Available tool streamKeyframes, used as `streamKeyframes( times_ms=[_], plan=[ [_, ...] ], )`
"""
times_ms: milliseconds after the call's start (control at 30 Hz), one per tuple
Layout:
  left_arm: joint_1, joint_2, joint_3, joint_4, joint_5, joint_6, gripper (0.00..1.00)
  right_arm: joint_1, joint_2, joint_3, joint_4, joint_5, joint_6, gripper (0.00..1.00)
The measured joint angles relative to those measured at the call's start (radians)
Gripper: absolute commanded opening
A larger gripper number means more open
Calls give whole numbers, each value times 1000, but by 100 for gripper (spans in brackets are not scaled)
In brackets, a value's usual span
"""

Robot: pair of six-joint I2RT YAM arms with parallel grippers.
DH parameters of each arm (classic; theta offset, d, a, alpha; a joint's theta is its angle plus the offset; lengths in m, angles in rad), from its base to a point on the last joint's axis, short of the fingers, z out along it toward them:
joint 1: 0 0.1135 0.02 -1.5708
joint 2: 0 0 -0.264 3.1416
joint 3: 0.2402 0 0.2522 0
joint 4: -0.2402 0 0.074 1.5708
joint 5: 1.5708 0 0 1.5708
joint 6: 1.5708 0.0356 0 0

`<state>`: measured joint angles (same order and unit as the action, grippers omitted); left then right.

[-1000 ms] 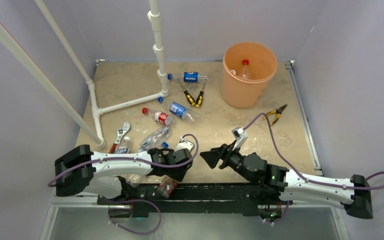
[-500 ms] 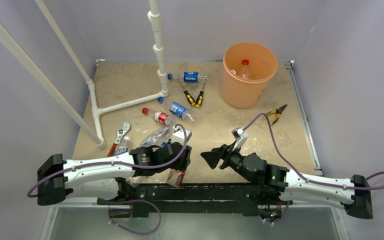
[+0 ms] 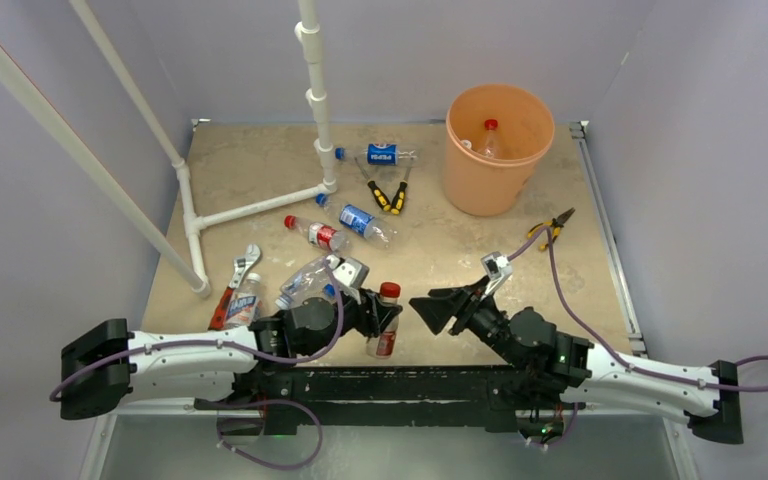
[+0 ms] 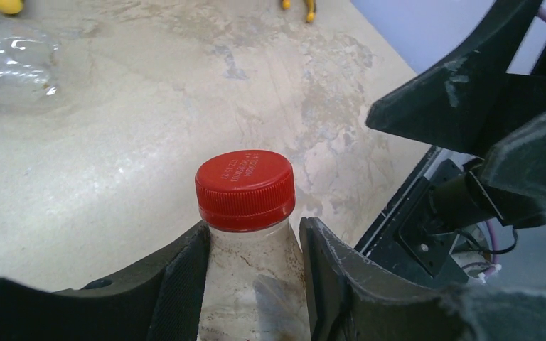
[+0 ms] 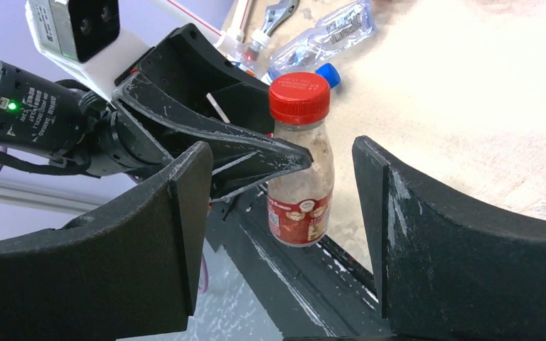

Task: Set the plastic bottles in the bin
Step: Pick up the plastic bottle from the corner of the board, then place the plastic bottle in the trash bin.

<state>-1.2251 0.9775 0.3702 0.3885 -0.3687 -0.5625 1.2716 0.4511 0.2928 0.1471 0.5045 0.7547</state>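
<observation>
My left gripper (image 3: 375,315) is shut on the neck of a clear bottle (image 3: 387,322) with a red cap and a red label. It holds the bottle upright above the near table edge. In the left wrist view the cap (image 4: 244,188) stands just above both fingers. My right gripper (image 3: 450,308) is open and empty just right of this bottle, which shows between its fingers in the right wrist view (image 5: 300,170). The orange bin (image 3: 480,190) stands at the far right with a red-capped bottle (image 3: 489,138) inside. Several more bottles lie on the table: (image 3: 378,154), (image 3: 360,220), (image 3: 315,233), (image 3: 310,272), (image 3: 245,300).
Yellow-and-black pliers (image 3: 388,196) lie left of the bin and a second pair (image 3: 552,227) lies to the right of it. A red-handled wrench (image 3: 235,280) lies at the left. A white pipe frame (image 3: 260,205) stands at the back left. A black rail (image 3: 410,385) runs along the near edge.
My left gripper has carried the red-capped bottle up from the near rail and to the right, turning it upright. My right gripper has shifted slightly forward, close to the bottle.
</observation>
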Motion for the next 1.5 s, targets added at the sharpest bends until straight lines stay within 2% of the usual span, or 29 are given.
streamKeyframes(
  times_ms=[167,333,533,800,1067,1200,1267,1333,1367,1400,1500],
  plan=[
    [0,3,-64,185,50,31,41,0,6,0,6,-27,-16,74],
    [0,-84,-136,331,70,56,38,0,13,-1,34,-79,-24,76],
    [0,-194,-148,396,32,59,36,0,16,-7,136,-172,-81,89],
    [0,-222,-94,388,-8,58,36,0,190,25,285,-349,-168,91],
    [0,-249,-9,377,37,48,35,0,305,63,333,-393,-191,86],
    [0,-262,-2,368,63,48,36,0,349,69,401,-413,-195,71],
    [0,-261,3,357,79,48,44,0,372,84,416,-419,-204,58],
    [0,-253,15,349,96,49,64,0,385,96,432,-421,-213,43],
    [1,-249,23,346,101,50,77,0,385,96,443,-419,-217,38],
    [1,-244,34,342,111,48,83,0,384,96,455,-418,-220,35],
    [0,-224,67,315,157,39,91,0,374,96,479,-413,-230,31]
  ],
)
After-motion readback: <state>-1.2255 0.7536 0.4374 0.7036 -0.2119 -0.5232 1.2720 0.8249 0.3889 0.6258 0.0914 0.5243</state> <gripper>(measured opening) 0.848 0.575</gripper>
